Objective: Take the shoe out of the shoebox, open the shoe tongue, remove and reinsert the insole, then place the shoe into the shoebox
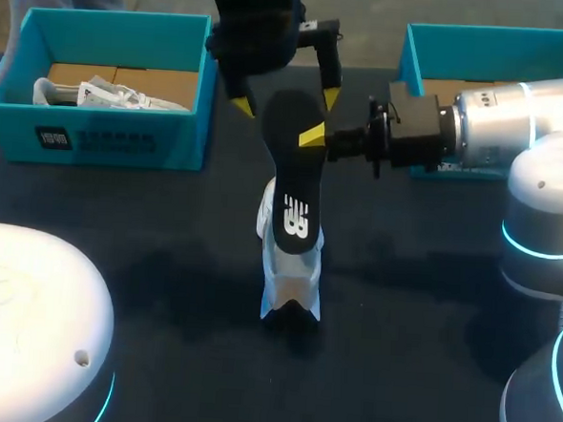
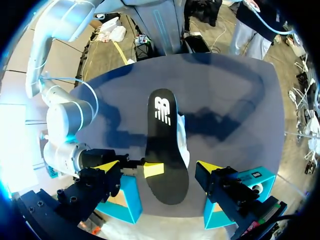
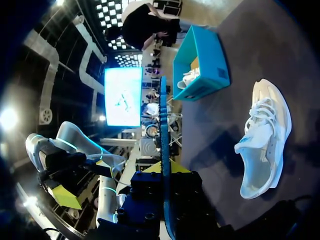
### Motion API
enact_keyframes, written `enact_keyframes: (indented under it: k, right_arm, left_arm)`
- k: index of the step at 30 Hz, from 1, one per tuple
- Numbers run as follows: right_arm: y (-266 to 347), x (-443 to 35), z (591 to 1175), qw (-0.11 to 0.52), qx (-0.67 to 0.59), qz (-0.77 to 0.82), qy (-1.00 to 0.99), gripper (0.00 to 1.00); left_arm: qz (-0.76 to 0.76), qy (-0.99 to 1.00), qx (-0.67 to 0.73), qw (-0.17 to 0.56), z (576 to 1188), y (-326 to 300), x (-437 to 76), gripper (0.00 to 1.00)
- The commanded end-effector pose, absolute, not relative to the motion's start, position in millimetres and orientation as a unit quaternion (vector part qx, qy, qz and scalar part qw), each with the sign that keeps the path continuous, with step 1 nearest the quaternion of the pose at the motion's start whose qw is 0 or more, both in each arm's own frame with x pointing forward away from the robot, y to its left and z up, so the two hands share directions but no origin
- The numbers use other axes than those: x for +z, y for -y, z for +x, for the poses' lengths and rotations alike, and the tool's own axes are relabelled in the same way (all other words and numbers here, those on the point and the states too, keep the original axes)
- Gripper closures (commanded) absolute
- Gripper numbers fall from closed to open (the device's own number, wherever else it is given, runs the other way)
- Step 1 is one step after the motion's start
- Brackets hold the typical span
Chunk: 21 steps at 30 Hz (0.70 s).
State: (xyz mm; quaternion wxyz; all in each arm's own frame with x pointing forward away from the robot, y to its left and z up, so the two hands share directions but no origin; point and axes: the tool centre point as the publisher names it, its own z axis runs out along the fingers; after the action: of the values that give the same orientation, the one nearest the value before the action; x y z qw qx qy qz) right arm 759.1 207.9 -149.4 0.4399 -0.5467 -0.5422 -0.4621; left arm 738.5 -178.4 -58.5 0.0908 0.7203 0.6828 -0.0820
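Note:
A black insole point(image 1: 293, 173) hangs in the air over the table, sole face up, with my right gripper point(image 1: 313, 136) shut on one edge near its toe end. My left gripper point(image 1: 286, 100) stands open over that same end, one yellow finger on each side and neither touching it. In the left wrist view the insole point(image 2: 165, 145) lies between the spread fingertips point(image 2: 107, 166). Under the insole the white shoe point(image 1: 292, 274) rests on the dark table. The right wrist view shows the insole point(image 3: 163, 125) edge-on in my right gripper point(image 3: 165, 167), with the shoe point(image 3: 262, 140) standing upright beyond.
A teal shoebox point(image 1: 186, 133) at the back left holds a second white shoe point(image 1: 107, 93). Another teal shoebox point(image 1: 493, 37) stands at the back right, behind my right arm. A white rounded base point(image 1: 28, 291) sits at the front left.

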Motion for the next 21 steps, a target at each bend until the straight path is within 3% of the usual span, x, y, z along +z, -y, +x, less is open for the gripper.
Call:
enact_keyframes:
  k: [1,15,21]
  right_arm:
    - [-208.8,-149.4,759.9,0.441,-0.461,-0.546,0.544,1.00]
    - [-208.6,-149.8,757.0,0.444,-0.460,-0.543,0.545,1.00]
    - [-205.9,-148.8,755.9,0.443,-0.460,-0.544,0.544,1.00]
  left_arm:
    - [0.718,-0.685,-0.085,0.095,737.8,176.6,-59.0,0.00]
    - [0.714,-0.686,-0.093,0.110,735.2,179.2,-57.2,0.00]
    - [0.713,-0.664,-0.150,0.166,733.1,174.7,-49.1,0.00]
